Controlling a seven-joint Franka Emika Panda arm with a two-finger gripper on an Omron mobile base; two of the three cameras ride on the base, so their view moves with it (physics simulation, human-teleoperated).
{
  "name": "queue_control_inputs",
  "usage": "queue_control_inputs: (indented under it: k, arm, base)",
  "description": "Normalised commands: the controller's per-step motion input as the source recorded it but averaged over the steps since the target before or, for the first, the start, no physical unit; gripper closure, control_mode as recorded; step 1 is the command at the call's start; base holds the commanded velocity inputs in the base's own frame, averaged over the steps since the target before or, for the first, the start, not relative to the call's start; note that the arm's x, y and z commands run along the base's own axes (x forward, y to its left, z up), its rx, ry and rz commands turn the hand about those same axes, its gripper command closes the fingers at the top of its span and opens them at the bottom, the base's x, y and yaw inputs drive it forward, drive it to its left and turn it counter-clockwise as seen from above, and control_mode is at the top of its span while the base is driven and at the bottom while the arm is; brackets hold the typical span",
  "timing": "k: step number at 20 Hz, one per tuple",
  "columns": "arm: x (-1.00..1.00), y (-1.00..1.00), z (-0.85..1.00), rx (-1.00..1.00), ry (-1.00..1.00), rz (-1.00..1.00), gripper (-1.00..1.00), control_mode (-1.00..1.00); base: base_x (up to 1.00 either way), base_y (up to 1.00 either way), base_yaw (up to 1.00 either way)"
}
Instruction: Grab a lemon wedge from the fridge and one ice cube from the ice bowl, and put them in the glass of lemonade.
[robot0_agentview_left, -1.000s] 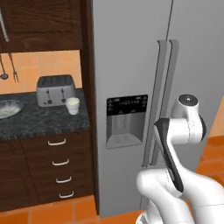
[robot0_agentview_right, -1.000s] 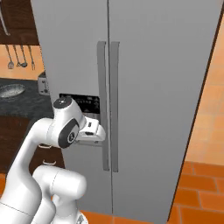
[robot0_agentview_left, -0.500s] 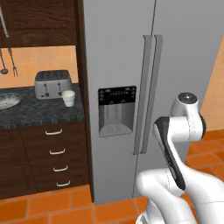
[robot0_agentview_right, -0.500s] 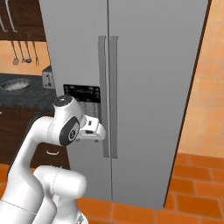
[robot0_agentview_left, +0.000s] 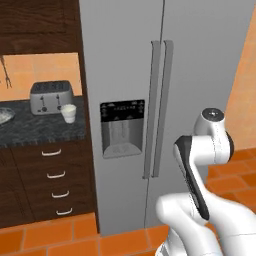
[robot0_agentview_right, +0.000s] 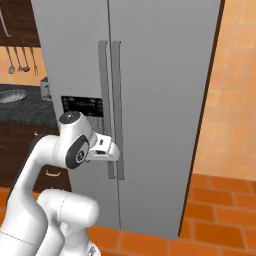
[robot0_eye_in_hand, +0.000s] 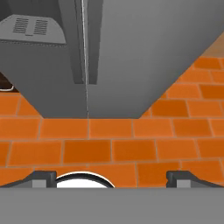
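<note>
Arm before the closed fridge, claw spread wide and empty.

The gripper (robot0_eye_in_hand: 111, 177) points down at the orange floor tiles (robot0_eye_in_hand: 131, 148), fingertips (robot0_eye_in_hand: 41, 177) far apart, holding nothing. Beyond stands the fridge (robot0_agentview_left: 200, 65), both doors shut. Farther left on the dark counter (robot0_agentview_left: 40, 132), the glass of lemonade (robot0_agentview_left: 68, 113) stands just in front of the toaster (robot0_agentview_left: 50, 96); the ice bowl (robot0_agentview_left: 4, 115) lies at the edge.

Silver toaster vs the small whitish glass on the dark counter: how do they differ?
The silver toaster is boxy, opaque metal and much bigger; the small whitish glass of lemonade is round, see-through and short. The toaster sits at the back, the glass in front of it to the right. Both stand upright on the dark speckled counter.
</note>
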Motion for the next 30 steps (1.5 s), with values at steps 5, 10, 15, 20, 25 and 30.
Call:
queue_control_inputs:
  k: [5, 10, 15, 20, 25, 30]
  arm:
    - [0.00, 0.00, 0.00, 0.00, 0.00, 0.00, -1.00, 1.00]
    - [0.00, 0.00, 0.00, 0.00, 0.00, 0.00, -1.00, 1.00]
    - [-0.36, -0.02, 0.04, 0.00, -0.04, 0.00, -1.00, -1.00]
    - [-0.37, -0.01, 0.58, 0.00, -0.37, 0.00, -1.00, -1.00]
    - [0.49, 0.19, 0.67, 0.00, -0.43, 0.11, -1.00, -1.00]
    - [0.96, 0.18, 0.17, 0.00, -0.19, 0.15, -1.00, -1.00]
  base:
    - [-0.06, -0.05, 0.00]
    - [-0.52, 0.00, 0.00]
    - [-0.23, 0.00, 0.00]
    - [0.00, 0.00, 0.00]
    - [0.00, 0.00, 0.00]
    - [0.00, 0.00, 0.00]
